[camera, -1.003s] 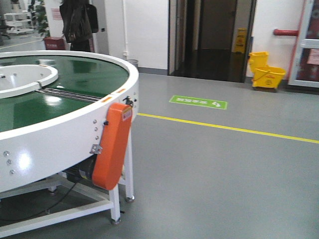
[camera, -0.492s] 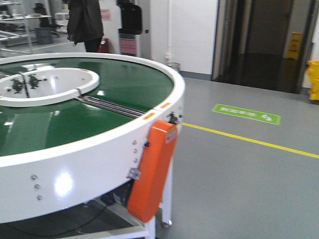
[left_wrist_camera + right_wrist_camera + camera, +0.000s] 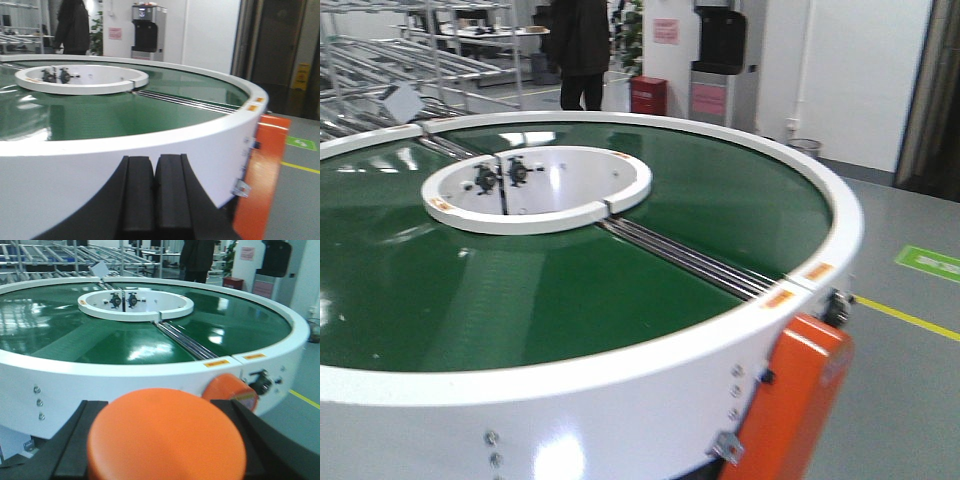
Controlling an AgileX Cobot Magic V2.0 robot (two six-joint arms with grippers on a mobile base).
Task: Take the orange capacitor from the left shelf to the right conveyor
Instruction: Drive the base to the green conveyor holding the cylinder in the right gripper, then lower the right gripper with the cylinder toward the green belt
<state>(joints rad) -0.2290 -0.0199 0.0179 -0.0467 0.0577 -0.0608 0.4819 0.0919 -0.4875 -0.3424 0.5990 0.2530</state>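
While the right gripper [image 3: 167, 455] is clamping the orange capacitor [image 3: 167, 427] between its two black fingers [image 3: 75, 440], the pickup half of the job is looking done. The part is sitting in the jaws w/ its flat round face toward the wrist cam, and it is not yet lying on the belt. The left gripper [image 3: 155, 195] is hanging low in front of the round conveyor [image 3: 125, 145] w/ its pads [image 3: 137, 195] pressing together and nothing btwn them, so it is playing no part right now. The front cam is showing the conveyor filling most of the view: green belt [image 3: 570, 290] w/ nothing orange lying on it, white centre hub [image 3: 535, 185] in the middle, orange motor cover [image 3: 790, 400] sitting on the outer wall at lower right. The right wrist cam is looking across the rim from outside and roughly level w/ it, so the capacitor is seeming to sit near the conveyor but short of the belt, not over it; can't tell the exact gap. What is remaining, as I'm judging it: raising the part above the rim, reaching in over the green surface, lowering, then spreading the jaws to release. Roller racks [image 3: 380, 60] and a person [image 3: 578, 40] are standing well beyond the far side, apart from both arms.
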